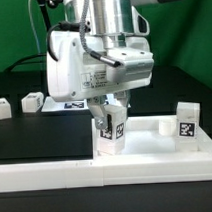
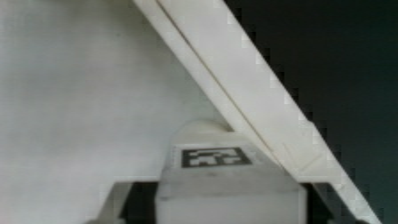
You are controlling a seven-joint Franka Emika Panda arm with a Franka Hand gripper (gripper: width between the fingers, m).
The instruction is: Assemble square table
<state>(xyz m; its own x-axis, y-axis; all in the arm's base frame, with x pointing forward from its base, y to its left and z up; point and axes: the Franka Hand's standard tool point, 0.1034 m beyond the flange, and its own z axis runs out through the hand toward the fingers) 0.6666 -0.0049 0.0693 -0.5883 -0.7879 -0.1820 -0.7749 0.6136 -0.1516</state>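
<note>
Black table [image 1: 36, 147], leg [image 1: 113, 132] gripped in claw [image 1: 110, 109]

I am losing part of the upper end of the short white plastic leg with a black-and-white tag [image 1: 113, 134] behind one finger of the white two-finger gripper [image 1: 111, 116] clamping it. White on white, I am not making out whether its foot is touching the white square tray-like plastic top [image 1: 156, 142]. The long white wall [image 1: 37, 175] is running off both side edges. The wrist view is blurring the tag's pattern and cropping the dark fingers [image 2: 139, 205].
</note>
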